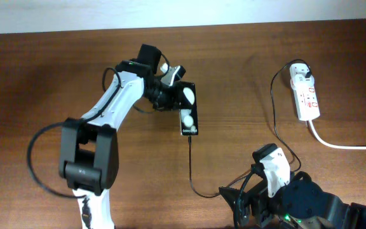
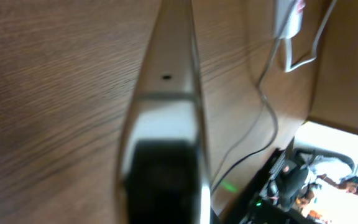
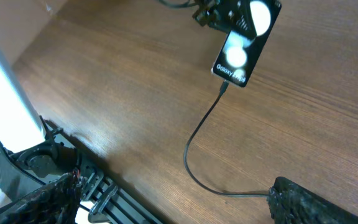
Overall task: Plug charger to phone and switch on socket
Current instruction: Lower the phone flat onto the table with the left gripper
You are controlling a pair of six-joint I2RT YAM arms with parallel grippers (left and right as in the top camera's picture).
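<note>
Charger (image 1: 274, 111) plug in socket (image 1: 309, 98) end

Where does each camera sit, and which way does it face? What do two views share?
Overhead: above the table, facing straight down; both arms show, left hand at the phone.
Left wrist: low over the table, facing along it toward the power strip; a blurred edge fills the middle.
Right wrist: near the front edge, facing the phone; black fingers of the right hand spread at the bottom.
Shared: overhead and right wrist both show the phone and cable.
</note>
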